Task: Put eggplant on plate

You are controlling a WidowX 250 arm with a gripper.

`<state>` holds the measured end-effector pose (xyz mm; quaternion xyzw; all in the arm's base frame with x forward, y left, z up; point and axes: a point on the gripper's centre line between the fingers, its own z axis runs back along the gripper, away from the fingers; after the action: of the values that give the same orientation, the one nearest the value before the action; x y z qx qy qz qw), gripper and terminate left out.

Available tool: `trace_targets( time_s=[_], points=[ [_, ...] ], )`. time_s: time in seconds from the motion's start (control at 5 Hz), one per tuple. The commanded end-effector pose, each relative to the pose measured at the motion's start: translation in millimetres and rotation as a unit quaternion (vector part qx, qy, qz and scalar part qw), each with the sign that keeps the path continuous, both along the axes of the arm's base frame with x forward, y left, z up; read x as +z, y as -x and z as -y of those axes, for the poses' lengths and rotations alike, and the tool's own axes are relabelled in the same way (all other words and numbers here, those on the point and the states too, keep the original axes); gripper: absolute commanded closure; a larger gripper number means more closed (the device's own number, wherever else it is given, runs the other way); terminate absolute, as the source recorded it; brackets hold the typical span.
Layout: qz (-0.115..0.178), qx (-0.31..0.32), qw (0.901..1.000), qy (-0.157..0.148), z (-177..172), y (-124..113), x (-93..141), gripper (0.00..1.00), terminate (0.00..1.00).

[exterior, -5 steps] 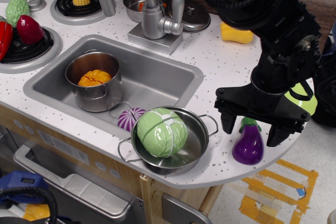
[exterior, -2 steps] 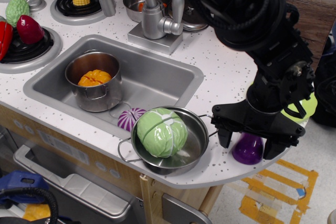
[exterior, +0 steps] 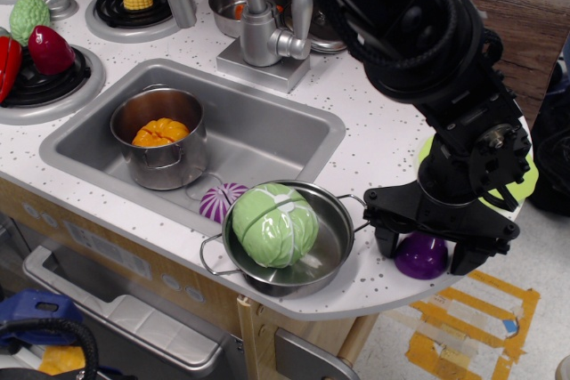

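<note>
The deep-purple eggplant (exterior: 420, 261) stands on the white counter near its front right edge; only its lower body shows, and its green cap is hidden under my wrist. My gripper (exterior: 426, 252) is lowered over it, open, with one black finger on each side of the eggplant. The lime-green plate (exterior: 524, 182) lies just behind the gripper at the counter's right end, mostly hidden by the arm.
A steel two-handled pan (exterior: 343, 224) holding a green cabbage (exterior: 274, 224) sits left of the eggplant. A purple-and-white striped vegetable (exterior: 218, 202) lies in the sink (exterior: 267, 135) beside a pot (exterior: 160, 144). The faucet (exterior: 263, 33) stands behind. The counter's rounded edge (exterior: 392, 295) is close in front.
My gripper has come down around the eggplant, so its fingers now straddle the body and the wrist covers the green cap. The eggplant has not moved.
</note>
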<state>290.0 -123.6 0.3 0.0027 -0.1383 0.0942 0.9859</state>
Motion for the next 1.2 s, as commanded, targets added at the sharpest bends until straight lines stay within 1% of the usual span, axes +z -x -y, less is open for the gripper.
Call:
trace_targets(
  time_s=[0.0, 0.2, 0.4, 0.6, 0.8, 1.0],
  points=[
    [0.011, 0.013, 0.9997, 0.016, 0, -4, 0, 1.00, 0.00],
    [0.007, 0.013, 0.9998, 0.008, 3, -8, 13, 1.00, 0.00],
    [0.006, 0.024, 0.9997, -0.006, 9, -19, 40, 1.00, 0.00],
    [0.010, 0.018, 0.9998, 0.002, 10, -40, 60, 1.00, 0.00],
    [0.013, -0.005, 0.9999, -0.010, 7, -54, 70, 1.00, 0.00],
    [0.032, -0.037, 0.9988, -0.009, 2, -71, 64, 1.00, 0.00]
  ],
)
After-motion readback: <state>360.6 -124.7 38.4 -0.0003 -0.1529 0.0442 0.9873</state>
